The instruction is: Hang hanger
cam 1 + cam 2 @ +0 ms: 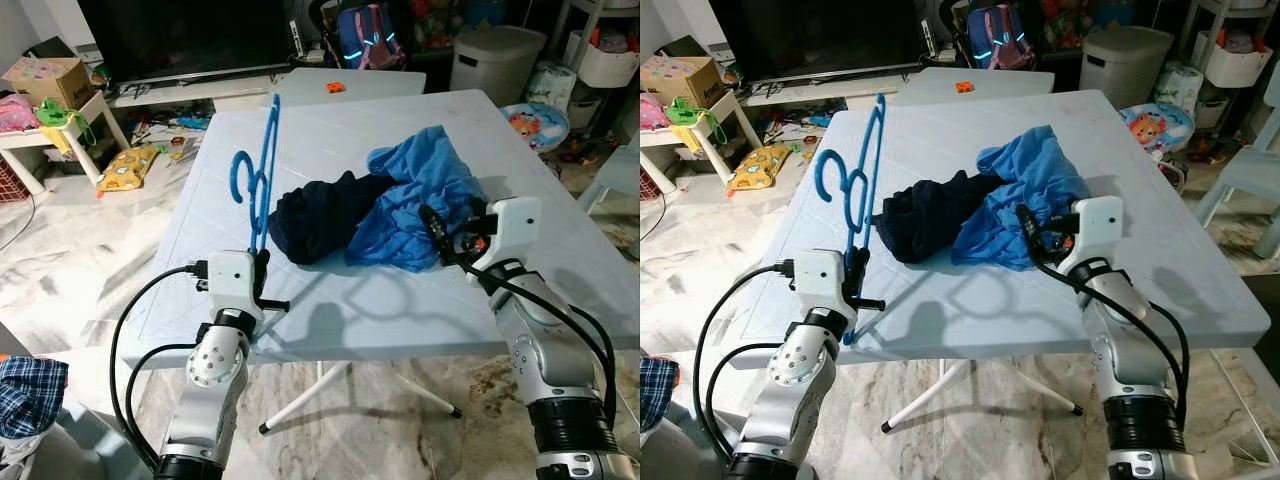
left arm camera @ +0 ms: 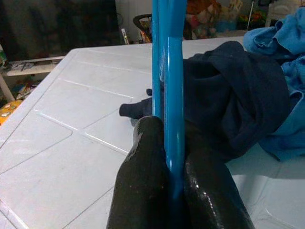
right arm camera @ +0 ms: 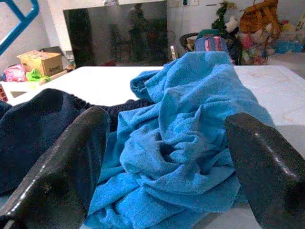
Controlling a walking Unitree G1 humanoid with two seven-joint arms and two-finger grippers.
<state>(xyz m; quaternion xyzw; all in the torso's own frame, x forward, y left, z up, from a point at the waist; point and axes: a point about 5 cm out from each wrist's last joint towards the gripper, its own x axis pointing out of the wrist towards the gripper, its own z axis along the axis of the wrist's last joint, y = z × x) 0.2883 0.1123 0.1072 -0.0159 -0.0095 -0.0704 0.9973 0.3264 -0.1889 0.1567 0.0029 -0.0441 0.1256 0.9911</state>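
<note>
Two end effectors at the near edge of the desk point(image 1: 400, 330), one hanger held.

Left end effector point(image 1: 262, 268) pinches the blue hanger point(image 1: 258, 180) by its lower end; its long axis rises up and far, hook to the left. Right end effector point(image 1: 436, 232) is spread, short of the blue cloth point(image 1: 420, 195) beside the dark garment point(image 1: 320, 225).

Silver jointed arms, white wrist housings, looping black cables, glossy black gripper fingers point(image 2: 143, 191).
</note>
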